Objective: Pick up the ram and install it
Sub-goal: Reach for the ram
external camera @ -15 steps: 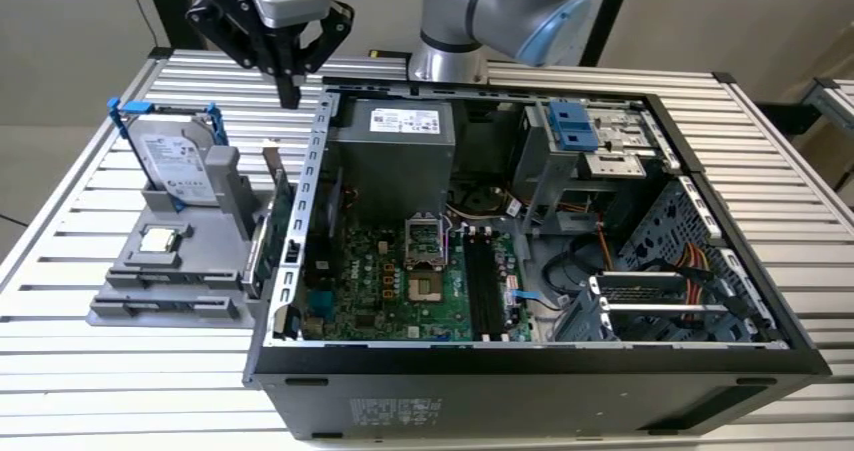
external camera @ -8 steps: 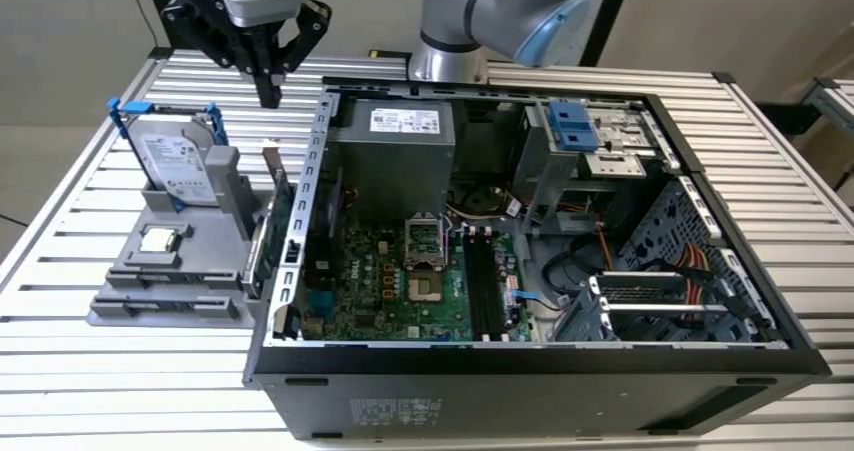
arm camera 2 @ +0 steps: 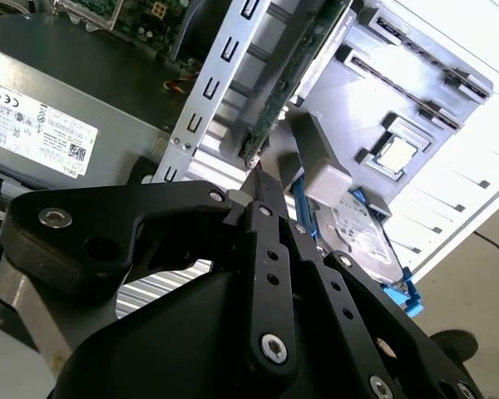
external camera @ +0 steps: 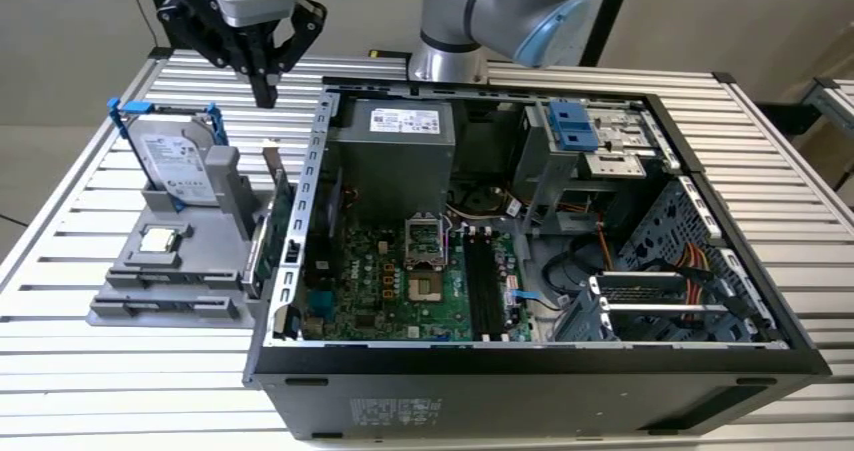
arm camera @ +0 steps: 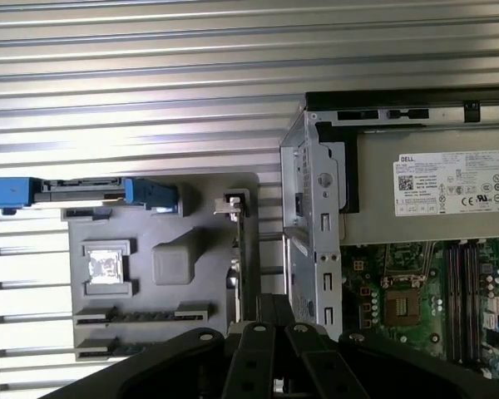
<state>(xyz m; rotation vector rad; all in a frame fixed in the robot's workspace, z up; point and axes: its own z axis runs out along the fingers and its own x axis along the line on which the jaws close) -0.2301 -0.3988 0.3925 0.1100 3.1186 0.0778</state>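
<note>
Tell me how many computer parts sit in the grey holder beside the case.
5 in the holder: the hard drive standing upright at one end, the processor chip lying flat in the middle, two ram sticks in the long slots at the other end, and an expansion card on edge along the side nearest the case.

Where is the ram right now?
In the exterior view the ram sits in the grey holder, in the long slots at the end away from the hard drive, towards that view's left.

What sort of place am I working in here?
Probably a robotics lab bench for PC assembly: an open computer case on a slatted metal table, beside a grey fixture holding a hard drive.
</note>
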